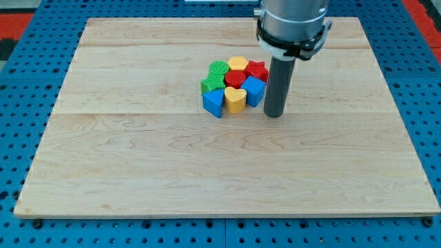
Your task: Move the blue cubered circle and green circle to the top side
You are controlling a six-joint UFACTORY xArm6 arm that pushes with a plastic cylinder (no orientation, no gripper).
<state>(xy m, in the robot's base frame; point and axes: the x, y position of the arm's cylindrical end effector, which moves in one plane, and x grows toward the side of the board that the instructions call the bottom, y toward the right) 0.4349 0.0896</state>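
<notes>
The wooden board [138, 179] fills most of the view, resting on a blue pegboard surface [27, 138] that shows around its edges. Going from the view's bottom upward, the lower half of the board carries no blocks; the first things met are in a tight cluster a little above the board's middle. At the cluster's near edge sits a blue block [213, 102], wedge-like in shape, at about 7 o'clock of the cluster's centre, and just beside it, touching, a yellow heart-shaped block [235, 99] at about 6 o'clock. At 4 o'clock is the blue cube [253, 90], pressed against the yellow heart. My tip [274, 115] stands just beside that blue cube, at about 4 o'clock from the cluster, a hair apart from it as far as I can tell; the dark rod rises straight up into the grey arm housing [291, 21] at the view's top. There is no claw on this rod, so there is nothing spread or pressed together to report. In the cluster's middle is the red circle [234, 78], hemmed in by neighbours on all sides. At 9 o'clock lies a green block [211, 85], its shape hard to make out, and behind it at 10 o'clock the green circle [218, 68]. Farthest back are a yellow block [238, 63] at 12 o'clock and a red block [258, 69] at 2 o'clock, shapes uncertain. The whole cluster lies well short of the board's top edge.
</notes>
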